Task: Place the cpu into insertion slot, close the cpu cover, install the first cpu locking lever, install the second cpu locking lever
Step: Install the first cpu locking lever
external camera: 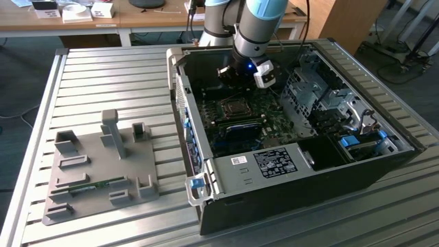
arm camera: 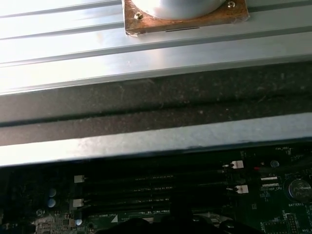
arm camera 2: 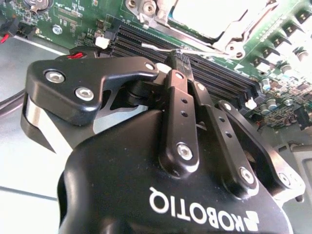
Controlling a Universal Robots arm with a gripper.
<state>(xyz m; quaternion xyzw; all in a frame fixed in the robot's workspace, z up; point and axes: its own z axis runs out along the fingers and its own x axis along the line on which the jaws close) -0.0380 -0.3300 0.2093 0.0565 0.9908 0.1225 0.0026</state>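
I hold the gripper (arm camera 2: 181,61) above the motherboard, jaws pinched together, gripping nothing I can see. The cpu (external camera: 237,107) sits in its socket under the cover (arm camera 2: 214,29); I judge a lever (arm camera 2: 195,51) step is in hand, calling for a precise hook.

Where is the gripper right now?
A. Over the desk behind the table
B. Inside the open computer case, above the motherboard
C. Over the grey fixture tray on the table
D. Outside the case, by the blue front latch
B: in the exterior view the gripper hangs inside the open computer case, above the motherboard near the cpu cover.
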